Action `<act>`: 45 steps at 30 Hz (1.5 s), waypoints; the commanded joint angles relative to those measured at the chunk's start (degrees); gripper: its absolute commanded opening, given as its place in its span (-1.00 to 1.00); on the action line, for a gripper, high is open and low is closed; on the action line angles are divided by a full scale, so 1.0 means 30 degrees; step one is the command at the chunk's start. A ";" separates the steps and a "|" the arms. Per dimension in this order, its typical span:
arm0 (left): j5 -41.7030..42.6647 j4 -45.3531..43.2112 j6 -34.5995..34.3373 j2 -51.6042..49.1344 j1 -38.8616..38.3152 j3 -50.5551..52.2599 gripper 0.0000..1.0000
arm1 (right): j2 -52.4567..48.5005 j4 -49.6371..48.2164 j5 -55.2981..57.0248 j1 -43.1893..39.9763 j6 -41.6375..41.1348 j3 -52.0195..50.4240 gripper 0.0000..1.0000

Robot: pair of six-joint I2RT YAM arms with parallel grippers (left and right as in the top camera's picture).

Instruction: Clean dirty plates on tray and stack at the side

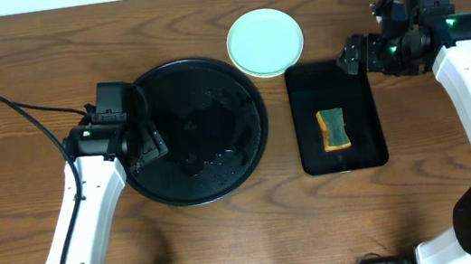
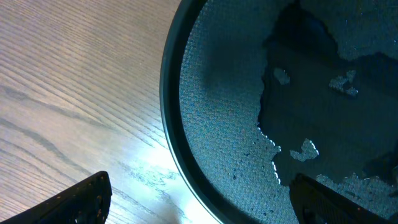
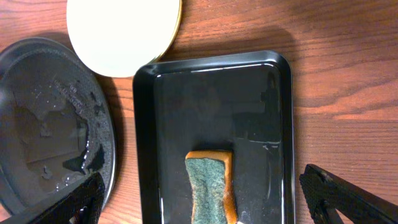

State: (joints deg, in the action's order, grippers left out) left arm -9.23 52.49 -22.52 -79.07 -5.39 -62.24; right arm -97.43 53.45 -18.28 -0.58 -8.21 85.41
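Observation:
The round black tray lies at centre left, wet with water patches and with no plate on it. It also shows in the left wrist view and the right wrist view. The plates sit on the table behind the tray's right side, pale mint-green on top. In the right wrist view a yellow edge shows under the top one. My left gripper is open and empty, straddling the tray's left rim. My right gripper is open and empty above the rectangular tray.
A small black rectangular tray lies right of the round tray. It holds a green-and-orange sponge. Bare wooden table surrounds both trays.

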 commanded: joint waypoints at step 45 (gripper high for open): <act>-0.0226 0.0058 -0.0029 0.0029 0.0080 0.0029 0.85 | 3.1984 -2.2382 0.2441 -0.0168 0.6186 -2.6571 0.99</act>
State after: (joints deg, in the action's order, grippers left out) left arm -9.37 52.49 -22.52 -79.07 -5.39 -62.24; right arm -3.03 -12.64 -11.73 -0.58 9.72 8.21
